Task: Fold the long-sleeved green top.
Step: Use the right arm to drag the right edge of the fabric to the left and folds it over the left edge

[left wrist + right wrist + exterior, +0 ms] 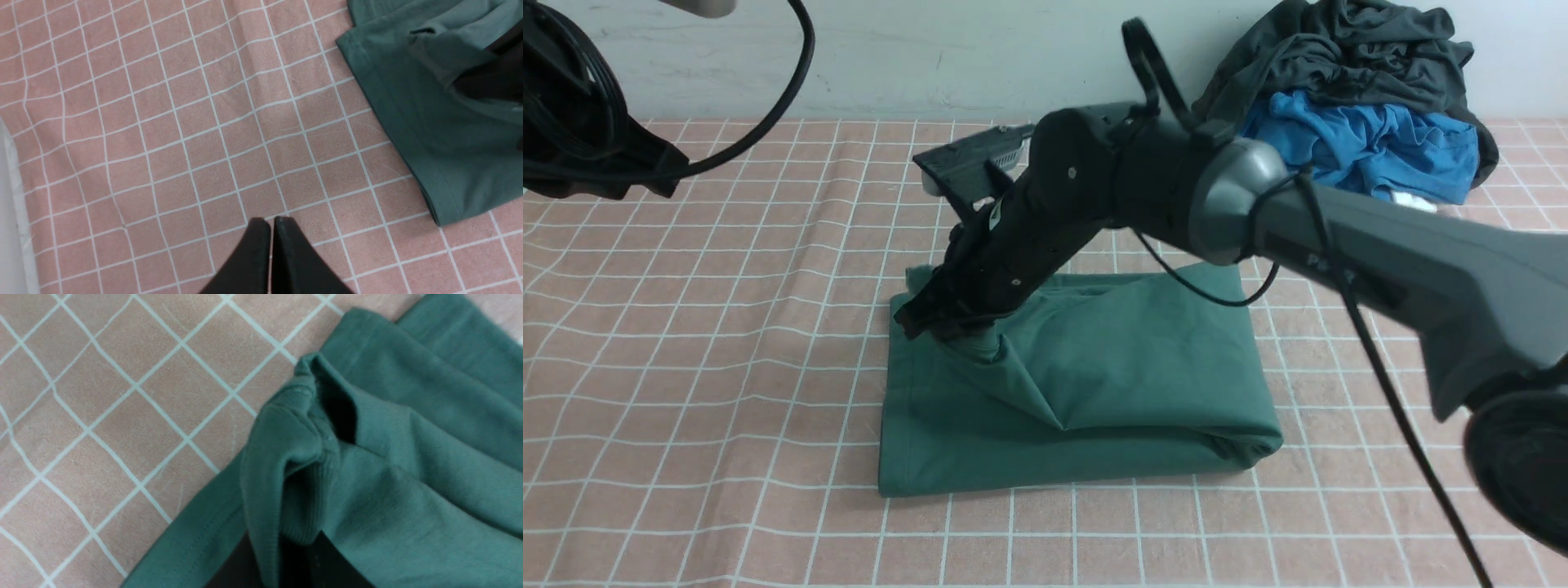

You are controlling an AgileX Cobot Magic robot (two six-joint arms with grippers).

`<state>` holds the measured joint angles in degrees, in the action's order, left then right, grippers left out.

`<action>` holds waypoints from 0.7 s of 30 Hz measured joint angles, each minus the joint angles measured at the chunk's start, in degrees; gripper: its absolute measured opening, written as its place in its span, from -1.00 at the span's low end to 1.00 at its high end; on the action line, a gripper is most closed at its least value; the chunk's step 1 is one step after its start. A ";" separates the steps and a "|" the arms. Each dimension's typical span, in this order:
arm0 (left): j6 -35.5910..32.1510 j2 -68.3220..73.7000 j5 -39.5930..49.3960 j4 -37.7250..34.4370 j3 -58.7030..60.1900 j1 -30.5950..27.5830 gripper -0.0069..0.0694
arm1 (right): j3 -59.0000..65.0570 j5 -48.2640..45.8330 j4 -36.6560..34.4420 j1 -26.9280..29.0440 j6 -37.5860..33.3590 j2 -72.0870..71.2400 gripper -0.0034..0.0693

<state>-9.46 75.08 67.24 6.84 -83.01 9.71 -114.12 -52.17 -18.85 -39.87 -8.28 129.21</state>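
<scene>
The green long-sleeved top [1094, 384] lies folded in a thick rectangle at the middle of the checked cloth. My right gripper [968, 331] reaches across over its far left part and is opening to let go of a bunched ribbed edge of the top [286, 498], still raised in a small peak. The right wrist view shows the fabric between the dark fingers [233, 567]. My left gripper [271, 222] is shut and empty, held above bare cloth well to the left of the top [441, 122]. In the front view only the left arm's dark body [572, 122] shows, at the upper left.
A pile of a dark charcoal-grey garment [1347, 49] and a bright blue garment [1372, 147] sits at the back right against the wall. The pink checked tablecloth [703, 327] covers the table. A black cable [1388, 392] hangs from the right arm.
</scene>
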 joint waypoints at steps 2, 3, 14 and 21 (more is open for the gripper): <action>0.00 -0.26 0.01 -0.29 0.00 0.00 -0.83 | -1.48 -1.37 -2.84 0.00 -0.21 0.53 -0.47; 0.00 -0.49 0.06 -0.57 0.00 0.00 -0.83 | -2.68 -2.61 -3.99 0.00 -0.78 0.53 -0.35; 0.00 -2.16 1.22 -2.17 0.13 0.00 -0.83 | -9.66 -18.48 15.75 1.68 4.98 0.06 0.31; -0.51 -3.42 1.31 -5.33 3.13 0.00 -0.83 | -9.60 -18.64 14.94 -1.62 5.51 7.05 0.31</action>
<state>-9.97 71.66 68.54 1.50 -79.88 9.71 -123.72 -70.80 -3.91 -41.49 -2.76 136.26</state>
